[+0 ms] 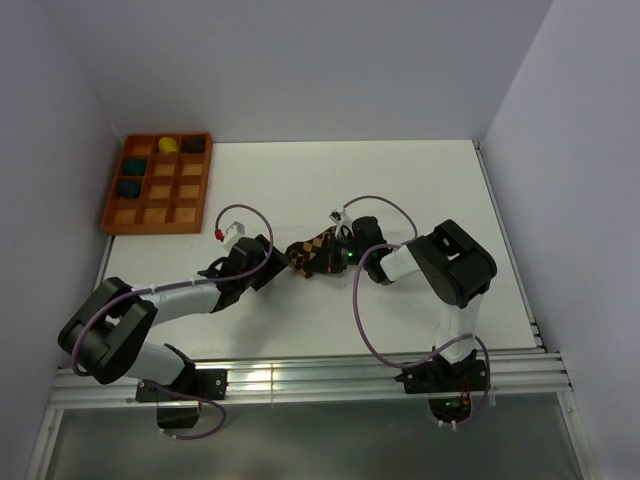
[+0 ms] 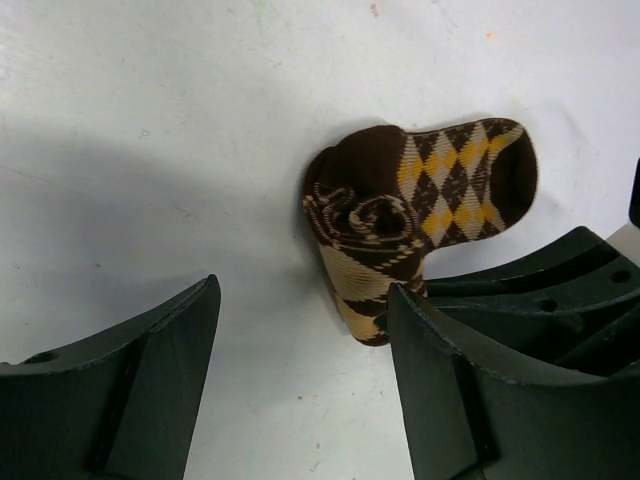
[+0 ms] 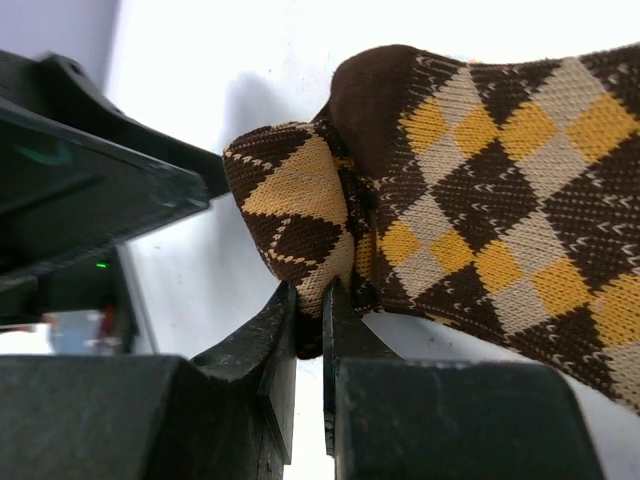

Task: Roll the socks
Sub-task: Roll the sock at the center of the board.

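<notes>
1. We see the sock in dark brown, with an argyle pattern of yellow and beige diamonds crossed by thin pale stitched lines.
2. Its rolled end shows swirls of brown and cream.
3. The left gripper and the right gripper are matt black.
4. The table is white, with a few faint orange and green specks.
5. The tray is orange-brown.
6. In it we see 1 yellow ball, 1 near-black ball and 2 teal balls.
7. The cables are lilac.
8. The left arm has pale grey links and black joints.
9. A small green light glows on the right arm's wrist.
</notes>
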Robot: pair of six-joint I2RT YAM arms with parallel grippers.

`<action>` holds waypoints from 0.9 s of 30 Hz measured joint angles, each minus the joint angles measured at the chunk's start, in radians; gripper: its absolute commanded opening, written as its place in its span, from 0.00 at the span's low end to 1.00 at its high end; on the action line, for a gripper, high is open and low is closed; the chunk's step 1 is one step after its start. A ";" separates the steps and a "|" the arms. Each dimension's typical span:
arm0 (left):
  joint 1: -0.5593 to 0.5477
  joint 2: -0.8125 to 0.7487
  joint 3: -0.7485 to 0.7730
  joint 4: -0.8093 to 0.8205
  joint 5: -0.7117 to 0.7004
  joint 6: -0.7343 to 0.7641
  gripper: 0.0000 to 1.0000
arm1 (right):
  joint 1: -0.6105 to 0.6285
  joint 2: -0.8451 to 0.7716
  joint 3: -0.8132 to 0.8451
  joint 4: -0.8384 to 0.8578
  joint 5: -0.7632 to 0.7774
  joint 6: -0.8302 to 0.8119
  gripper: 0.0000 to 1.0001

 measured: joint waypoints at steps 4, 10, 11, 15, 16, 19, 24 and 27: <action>0.000 0.045 0.002 0.019 0.010 0.000 0.71 | -0.023 0.044 -0.003 0.069 -0.052 0.084 0.00; 0.000 0.085 0.014 0.064 0.024 0.001 0.71 | -0.031 0.076 -0.002 0.111 -0.092 0.151 0.00; 0.000 0.089 0.014 0.072 0.025 0.002 0.70 | -0.032 0.077 0.000 0.111 -0.093 0.157 0.00; 0.000 0.098 0.016 0.098 0.026 0.008 0.70 | -0.037 0.088 0.006 0.113 -0.107 0.177 0.00; 0.000 0.102 0.018 0.101 0.026 0.010 0.69 | -0.038 0.089 0.006 0.114 -0.109 0.183 0.00; 0.000 0.127 0.032 0.109 0.026 0.017 0.66 | -0.041 0.094 0.008 0.116 -0.116 0.193 0.00; 0.000 0.173 0.059 0.134 0.026 0.019 0.63 | -0.046 0.101 0.015 0.113 -0.128 0.200 0.00; 0.000 0.188 0.066 0.150 0.026 0.019 0.64 | -0.047 0.107 0.023 0.109 -0.135 0.200 0.00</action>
